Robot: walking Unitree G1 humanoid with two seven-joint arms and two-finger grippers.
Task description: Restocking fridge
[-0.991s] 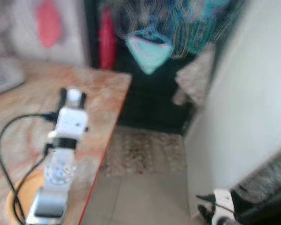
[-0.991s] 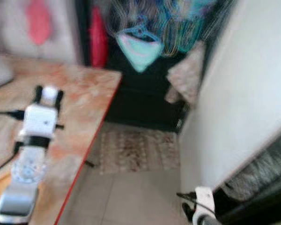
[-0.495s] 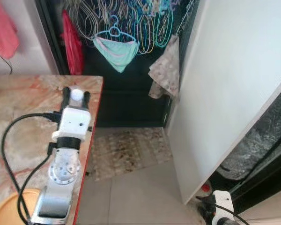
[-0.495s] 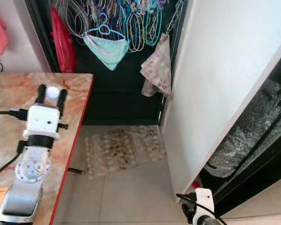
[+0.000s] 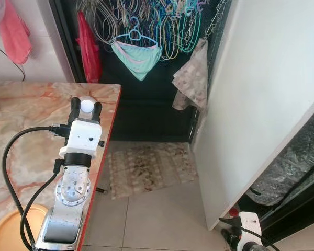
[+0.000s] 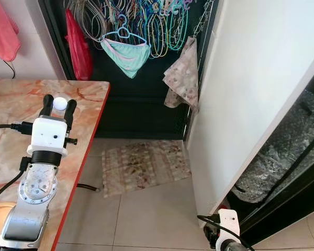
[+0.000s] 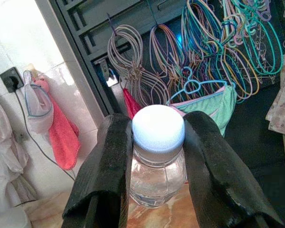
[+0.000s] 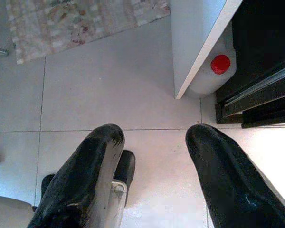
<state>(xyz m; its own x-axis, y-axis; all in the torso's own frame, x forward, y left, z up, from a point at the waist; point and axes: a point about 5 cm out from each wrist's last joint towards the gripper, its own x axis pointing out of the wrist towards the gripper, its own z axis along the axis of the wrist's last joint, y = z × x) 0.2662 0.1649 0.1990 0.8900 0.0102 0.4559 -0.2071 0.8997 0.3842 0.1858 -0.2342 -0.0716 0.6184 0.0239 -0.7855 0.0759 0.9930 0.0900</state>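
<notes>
Gripping a small clear bottle (image 5: 87, 106) by its white cap, the left gripper (image 5: 86, 109) is held over the marble counter (image 5: 26, 130), close to its red-trimmed right edge. An orange plate (image 5: 10, 232) sits at the counter's near edge. Beyond the counter, hangers (image 5: 157, 26) and a teal garment (image 5: 137, 56) hang in a dark doorway, with a patterned rug (image 5: 149, 166) on the tiled floor.

From the left wrist, both black fingers (image 7: 111, 171) press against the cap, the bottle's base well above the marble.

From the right wrist, the right gripper (image 8: 154, 142) hangs with fingers spread wide over floor tiles, near a white door (image 8: 199, 38) and a red-capped jug (image 8: 213, 71).
</notes>
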